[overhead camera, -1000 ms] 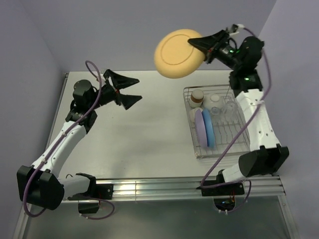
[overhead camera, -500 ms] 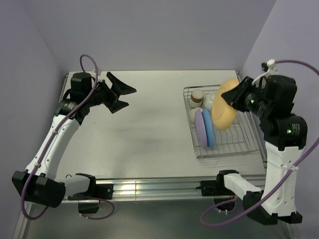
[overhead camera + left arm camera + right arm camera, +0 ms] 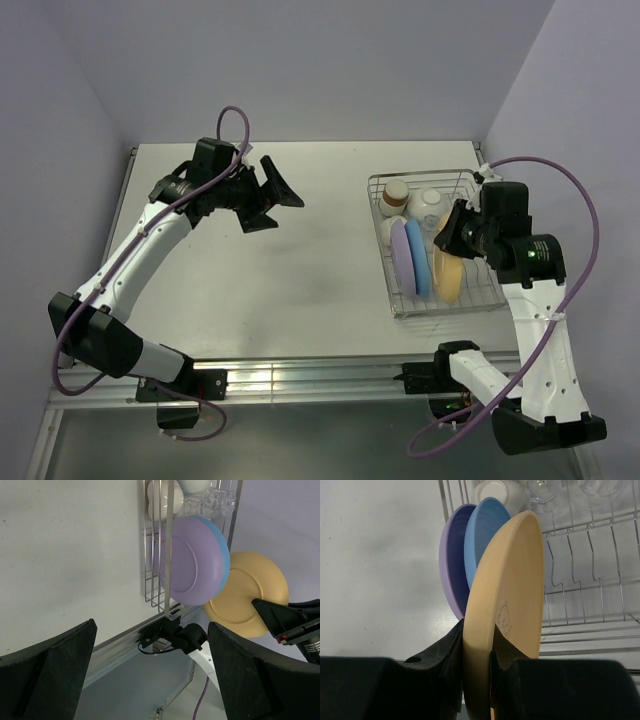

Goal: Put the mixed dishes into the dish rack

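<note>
My right gripper (image 3: pixel 452 240) is shut on the orange-yellow plate (image 3: pixel 447 276) and holds it on edge in the silver dish rack (image 3: pixel 470 300), just right of the blue plate (image 3: pixel 419 258) and the purple plate (image 3: pixel 402 255). In the right wrist view the fingers (image 3: pixel 451 650) pinch the orange-yellow plate (image 3: pixel 510 605) beside the blue plate (image 3: pixel 482 535) and the purple plate (image 3: pixel 451 570). A white cup with a brown band (image 3: pixel 396 195), a white bowl (image 3: pixel 431 205) and clear glasses (image 3: pixel 460 215) sit at the rack's far end. My left gripper (image 3: pixel 280 198) is open and empty above the table's middle.
The grey table (image 3: pixel 250 290) ends at a metal rail (image 3: pixel 300 375) on the near side. Purple walls stand behind and to both sides. The left wrist view shows the rack (image 3: pixel 165 555) with the purple plate (image 3: pixel 185 562) and the orange-yellow plate (image 3: pixel 250 595).
My right arm has swung the orange-yellow plate down from high above the table into the rack, beside the blue plate. My left gripper has come down and turned.
</note>
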Controlling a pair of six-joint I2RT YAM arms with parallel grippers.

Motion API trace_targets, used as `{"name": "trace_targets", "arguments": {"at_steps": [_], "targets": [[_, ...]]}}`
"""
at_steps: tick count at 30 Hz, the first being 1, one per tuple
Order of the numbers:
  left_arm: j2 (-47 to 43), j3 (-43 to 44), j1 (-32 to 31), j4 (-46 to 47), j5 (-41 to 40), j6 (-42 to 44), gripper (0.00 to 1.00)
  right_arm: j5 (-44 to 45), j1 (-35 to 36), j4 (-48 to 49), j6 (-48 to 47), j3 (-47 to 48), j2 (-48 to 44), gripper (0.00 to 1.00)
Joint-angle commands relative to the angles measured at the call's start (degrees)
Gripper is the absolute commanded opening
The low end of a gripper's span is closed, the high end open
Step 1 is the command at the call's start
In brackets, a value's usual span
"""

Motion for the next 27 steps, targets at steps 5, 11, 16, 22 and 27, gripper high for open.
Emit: {"name": "trace_targets", "arguments": {"at_steps": [5, 11, 16, 22, 27], "targets": [[-2.8, -0.5, -0.5, 0.4, 0.8, 1.1, 0.99, -2.5, 1.9, 10.1, -4.3, -3.3, 0.2, 0.00], [-3.1, -1.0, -1.3, 0.6, 0.9, 0.6, 0.99, -4.0, 1.9, 11.7, -4.2, -4.8, 1.0, 0.00], [-3.1, -1.7, -1.3, 1.0, 1.3, 0.2, 0.99, -5.1, 1.9, 13.2, -3.9, -7.2, 1.2, 0.00], [-2.6, -2.1, -1.3, 1.6, 1.6, 0.1, 0.99, -5.2, 1.9, 13.9, -3.3, -8.8, 1.4, 0.00], [-1.6, -2.3, -1.3, 1.8, 2.3, 0.3, 0.99, -4.5, 1.9, 14.6, -3.0, -10.2, 1.9, 0.00]]}}
